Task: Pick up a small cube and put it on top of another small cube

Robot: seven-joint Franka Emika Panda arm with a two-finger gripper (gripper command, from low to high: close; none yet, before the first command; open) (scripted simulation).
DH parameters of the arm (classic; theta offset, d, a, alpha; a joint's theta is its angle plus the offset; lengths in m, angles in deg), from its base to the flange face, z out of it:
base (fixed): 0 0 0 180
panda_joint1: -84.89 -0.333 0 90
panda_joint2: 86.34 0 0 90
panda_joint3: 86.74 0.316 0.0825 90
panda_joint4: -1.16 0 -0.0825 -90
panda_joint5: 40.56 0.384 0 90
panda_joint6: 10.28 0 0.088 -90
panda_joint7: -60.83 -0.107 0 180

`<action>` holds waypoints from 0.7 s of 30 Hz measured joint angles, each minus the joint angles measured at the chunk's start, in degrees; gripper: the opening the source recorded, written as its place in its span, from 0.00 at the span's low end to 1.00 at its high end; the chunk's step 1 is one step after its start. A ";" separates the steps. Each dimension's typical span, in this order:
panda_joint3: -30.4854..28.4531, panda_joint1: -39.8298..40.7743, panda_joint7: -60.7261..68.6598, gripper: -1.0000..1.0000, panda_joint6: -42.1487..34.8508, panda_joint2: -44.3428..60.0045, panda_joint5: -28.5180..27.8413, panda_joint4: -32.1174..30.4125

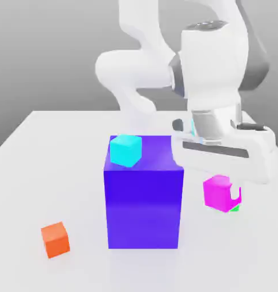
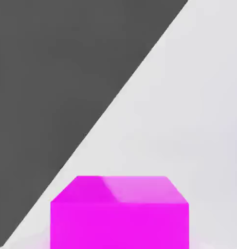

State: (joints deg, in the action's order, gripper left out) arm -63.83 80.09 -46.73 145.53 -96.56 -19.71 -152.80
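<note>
1. We see one white robot arm [image 1: 164,63] bending over the white tabletop [image 1: 49,148] from the far edge, with its hand pointing straight down.
2. Its gripper [image 1: 224,191] hangs in the air on the exterior view's right of the big blue-purple block [image 1: 144,202].
3. The fingers are pulled in close and squeeze the small pink cube [image 1: 217,193] between them, so the pink cube is up off the tabletop.
4. In the hand view we see the pink cube [image 2: 120,214] close up, with the white tabletop [image 2: 188,107] behind it.
5. We count one pink cube.
6. We count one small green cube [image 1: 235,209]. We see just a tiny bit of it, peeking out from under the pink cube, near the tabletop's edge on the exterior view's right. We cannot tell if the two cubes touch.
7. We count one big blue-purple block, standing near the middle of the tabletop.
8. We count one small cyan cube [image 1: 126,150], sitting on top of the big block at its near corner on the exterior view's left.
9. We count one small orange cube [image 1: 55,239], alone near the tabletop's front edge, on the exterior view's left of the big block.
</note>
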 joint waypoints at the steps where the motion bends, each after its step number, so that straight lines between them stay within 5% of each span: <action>1: 1.57 -1.10 -2.79 0.00 -0.41 -0.75 0.51 -1.04; 11: 17.86 -9.03 -31.10 0.00 -3.95 -7.01 4.21 -11.82; 21: 23.51 -1.51 -40.35 0.00 3.65 0.95 -5.62 -12.56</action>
State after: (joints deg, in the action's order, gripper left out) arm -40.32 78.58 -87.08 149.18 -95.61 -25.32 -165.36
